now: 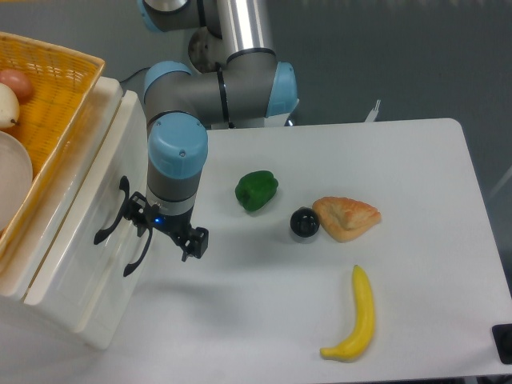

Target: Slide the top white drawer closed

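Observation:
The white cabinet stands at the left, its front facing right. The top white drawer point(94, 180) shows only its glossy front and curved black handle point(110, 216); no interior is visible, and the front looks about level with the lower drawer front point(108, 300). My gripper point(166, 230) hangs just right of the two handles, open, nothing between its fingers. Its left finger point(138, 219) is close to the top drawer's handle; whether it touches is unclear. The right finger point(197, 240) is over the table.
A yellow wicker basket point(56, 96) with food sits on the cabinet top. The lower handle point(136, 254) is below my gripper. On the table lie a green pepper point(256, 190), a black ball point(304, 222), a pastry point(346, 218) and a banana point(356, 316).

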